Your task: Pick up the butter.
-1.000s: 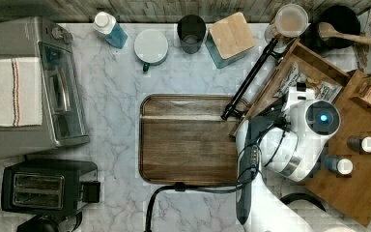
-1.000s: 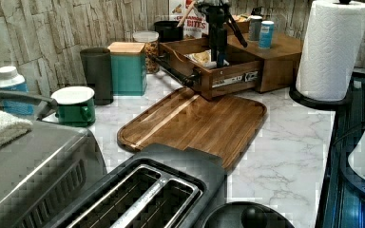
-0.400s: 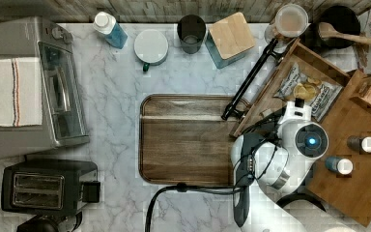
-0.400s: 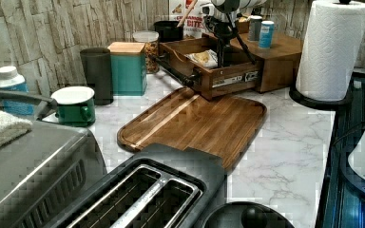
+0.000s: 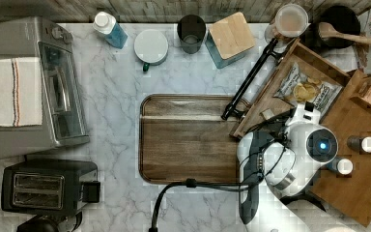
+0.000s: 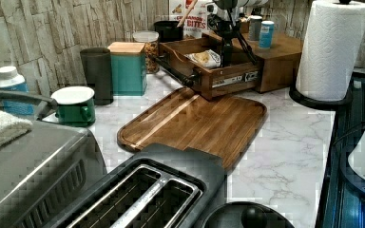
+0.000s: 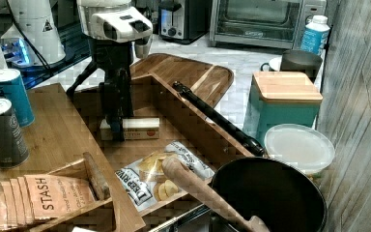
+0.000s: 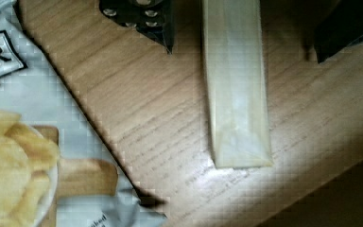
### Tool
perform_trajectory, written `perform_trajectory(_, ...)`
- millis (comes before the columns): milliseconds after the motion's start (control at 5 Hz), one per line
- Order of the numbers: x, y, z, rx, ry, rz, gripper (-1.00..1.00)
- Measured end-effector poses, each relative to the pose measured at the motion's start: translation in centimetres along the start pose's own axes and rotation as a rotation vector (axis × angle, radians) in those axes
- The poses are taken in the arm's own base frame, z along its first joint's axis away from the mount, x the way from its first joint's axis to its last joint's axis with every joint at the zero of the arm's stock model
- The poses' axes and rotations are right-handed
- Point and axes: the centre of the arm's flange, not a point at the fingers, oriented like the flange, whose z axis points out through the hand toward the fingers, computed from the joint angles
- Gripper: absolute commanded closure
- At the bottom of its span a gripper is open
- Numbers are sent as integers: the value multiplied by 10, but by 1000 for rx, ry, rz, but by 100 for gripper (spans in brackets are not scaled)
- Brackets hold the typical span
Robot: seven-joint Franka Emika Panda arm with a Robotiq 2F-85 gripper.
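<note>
- The open wooden drawer (image 7: 125, 150) of the big wooden organiser box (image 7: 48, 135) on the marble bench (image 5: 116, 116) walls in the work space; in my judgement a claw descending off-centre could knock a finger on the drawer's side or floor, since the drawer's far wall in the right view stands close by the arm.
- The silvery chip bag printed with yellow chips (image 7: 162, 176) lies in the same drawer, near the target but apart from it (a sideways nudge could slide the stick against it).
- The butter, a slim pale beige stick in a matte wrapper (image 8: 236, 85), lies flat on the drawer floor; its smooth wrapper could likely slip or twist out if pinched near one end.
- The black claw (image 8: 243, 26) is spread wide, empty, one finger on each long side of the stick with bare wood showing between fingers (image 8: 144, 19) and wrapper; in the right view it stands at the stick's left end, so the grip risks landing off the middle.
</note>
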Motion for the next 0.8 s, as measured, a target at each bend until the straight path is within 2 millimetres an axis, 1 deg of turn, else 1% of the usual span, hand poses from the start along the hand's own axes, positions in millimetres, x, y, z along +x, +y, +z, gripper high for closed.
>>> perform_trajectory(200, -1, 1, 6, 38, -17, 12, 100)
perform_trajectory(400, 3, 11, -1, 29, -3, 22, 100)
perform_trajectory(800, 5, 12, -1, 36, -7, 22, 100)
